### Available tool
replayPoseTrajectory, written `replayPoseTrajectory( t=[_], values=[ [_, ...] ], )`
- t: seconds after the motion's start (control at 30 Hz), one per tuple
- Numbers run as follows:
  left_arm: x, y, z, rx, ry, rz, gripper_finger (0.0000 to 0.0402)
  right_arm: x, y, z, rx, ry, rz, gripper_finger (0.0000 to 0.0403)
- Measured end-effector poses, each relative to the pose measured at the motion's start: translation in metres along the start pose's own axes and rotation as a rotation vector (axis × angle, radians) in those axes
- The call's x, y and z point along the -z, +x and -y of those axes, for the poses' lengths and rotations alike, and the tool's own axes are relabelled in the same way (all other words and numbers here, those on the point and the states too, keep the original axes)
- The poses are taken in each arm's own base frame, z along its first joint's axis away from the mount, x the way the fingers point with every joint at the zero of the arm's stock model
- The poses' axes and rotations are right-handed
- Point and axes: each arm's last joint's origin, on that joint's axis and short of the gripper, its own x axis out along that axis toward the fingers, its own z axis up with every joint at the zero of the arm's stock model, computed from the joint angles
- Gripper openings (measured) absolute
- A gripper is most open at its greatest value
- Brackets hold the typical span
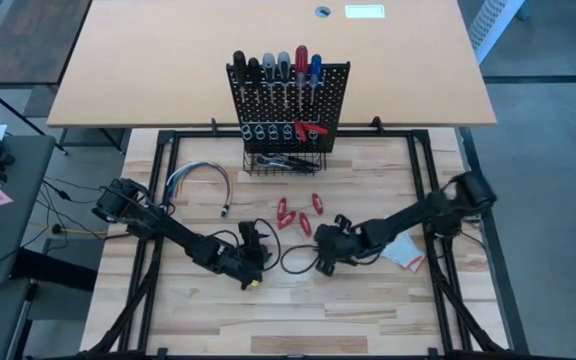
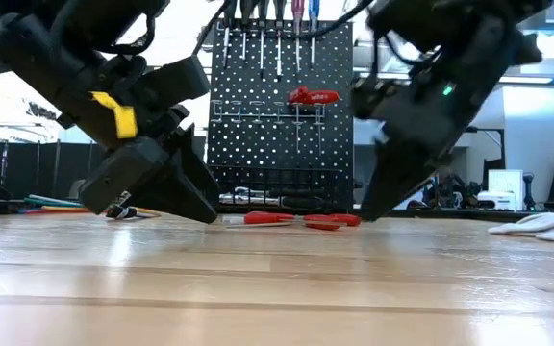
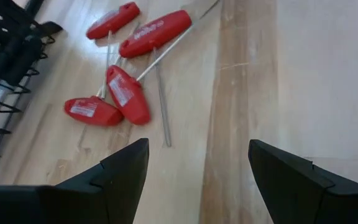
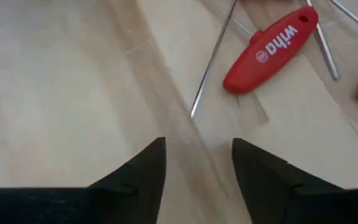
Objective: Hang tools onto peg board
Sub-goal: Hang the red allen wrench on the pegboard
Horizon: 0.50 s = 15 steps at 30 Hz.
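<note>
The peg board (image 1: 290, 105) stands upright at the far middle of the bench (image 1: 368, 310), with a row of screwdrivers (image 1: 278, 68) slotted along its top, red T-handle hex keys hanging on its face and more tools lying in the black wire basket (image 1: 283, 162) at its base.

In front of it, loose on the wood, lie more red T-handle hex keys (image 1: 298, 212), in a small scatter between the board and both arms.

The right gripper (image 4: 197, 165) is low over the bench just short of the nearest red T-handle key (image 4: 271, 50); its jaws are parted and grasp nothing, with bare wood between them.

The left gripper (image 3: 197, 168) waits beside it, spread wide and empty, the cluster of keys ahead of its fingertips.

A bundle of multicoloured wires (image 1: 200, 180) lies left of the basket, and a white glove (image 1: 405, 255) lies by the right arm.
</note>
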Motion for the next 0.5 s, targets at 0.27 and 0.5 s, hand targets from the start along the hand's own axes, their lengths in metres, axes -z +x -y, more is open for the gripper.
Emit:
replayPoseTrajectory(
  t=[0.27, 0.5],
  values=[
    [0.002, 0.000, -0.001, 0.003, -0.007, -0.018, 0.0269, -0.009, 0.035, -0.019, 0.108, 0.017, 0.028, 0.0133],
    [0.003, 0.000, -0.001, 0.001, -0.005, -0.024, 0.0269, -0.014, 0.043, -0.018, 0.120, 0.044, 0.037, 0.0040]
  ],
)
